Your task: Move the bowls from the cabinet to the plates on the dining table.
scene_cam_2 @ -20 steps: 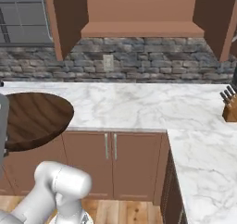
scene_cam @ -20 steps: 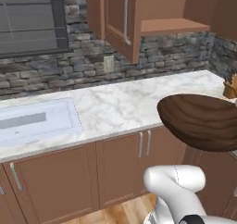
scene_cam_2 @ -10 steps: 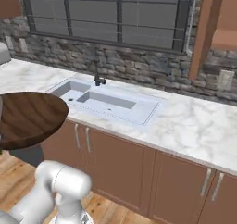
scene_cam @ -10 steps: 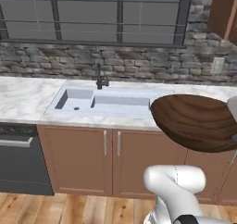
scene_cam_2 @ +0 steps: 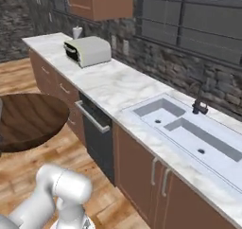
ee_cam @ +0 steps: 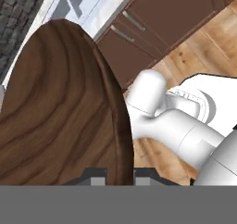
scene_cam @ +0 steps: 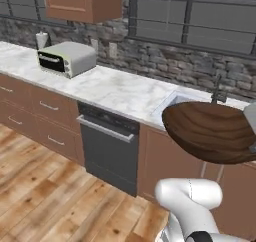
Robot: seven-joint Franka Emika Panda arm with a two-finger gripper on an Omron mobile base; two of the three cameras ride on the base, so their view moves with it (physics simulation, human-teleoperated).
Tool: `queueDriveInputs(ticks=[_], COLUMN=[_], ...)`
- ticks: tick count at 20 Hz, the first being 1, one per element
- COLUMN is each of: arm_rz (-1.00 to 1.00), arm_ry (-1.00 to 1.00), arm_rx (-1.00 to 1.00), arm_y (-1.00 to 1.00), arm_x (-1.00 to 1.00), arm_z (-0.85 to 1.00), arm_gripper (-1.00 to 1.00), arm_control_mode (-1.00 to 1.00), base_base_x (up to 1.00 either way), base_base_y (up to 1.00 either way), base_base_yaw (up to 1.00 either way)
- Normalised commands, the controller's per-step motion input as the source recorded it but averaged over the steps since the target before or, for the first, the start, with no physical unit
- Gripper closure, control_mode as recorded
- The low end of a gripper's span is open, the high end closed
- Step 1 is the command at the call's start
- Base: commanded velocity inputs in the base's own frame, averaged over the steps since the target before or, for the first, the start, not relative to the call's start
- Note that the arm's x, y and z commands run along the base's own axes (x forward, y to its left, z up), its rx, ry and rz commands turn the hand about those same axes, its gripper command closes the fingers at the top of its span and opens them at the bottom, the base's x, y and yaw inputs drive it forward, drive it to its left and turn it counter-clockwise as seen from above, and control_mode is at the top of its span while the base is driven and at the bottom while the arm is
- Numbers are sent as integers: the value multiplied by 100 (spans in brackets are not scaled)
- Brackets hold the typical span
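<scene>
Dark brown wood-grain bowl (ee_cam: 60,107) is pinched by its rim in my pincer (ee_cam: 119,174), whose two fingertips sit close together either side of the rim at the bottom of the hand view. From the pincer the bowl spreads away and to one side, held in the air well above the wood plank floor (scene_cam: 45,186). In the left base view the bowl (scene_cam: 212,131) hangs at the right, in front of the marble counter (scene_cam: 117,88) and low brown cabinets (scene_cam: 35,116); in the right base view it (scene_cam_2: 28,121) hangs at the left. Beyond the bowl and pincer run the counter with its sunken sink (scene_cam_2: 189,131) and dark faucet (scene_cam_2: 198,105), a black dishwasher (scene_cam: 107,148) below, and further along a white toaster oven (scene_cam: 67,58) under a reddish-brown wall cabinet (scene_cam: 85,2). Behind all this I see a grey stone wall (scene_cam: 165,61) and a barred window (scene_cam: 200,18).
</scene>
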Motion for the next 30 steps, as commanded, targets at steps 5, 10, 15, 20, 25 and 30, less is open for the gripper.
queueDriveInputs(ticks=[5, 10, 15, 20, 25, 30], arm_rz=[0, 0, 0, 0, 0, 0], arm_ry=[0, 0, 0, 0, 0, 0], arm_rx=[0, 0, 0, 0, 0, 0], arm_y=[0, 0, 0, 0, 0, 0], arm_x=[0, 0, 0, 0, 0, 0], arm_z=[0, 0, 0, 0, 0, 0], arm_gripper=[100, 100, 100, 100, 100, 100], arm_control_mode=[100, 100, 100, 100, 100, 100], base_base_x=[69, 80, 87, 100, 100, 100], base_base_y=[40, 23, 1, -19, -45, -41], base_base_yaw=[76, 76, 72, 60, 48, 50])
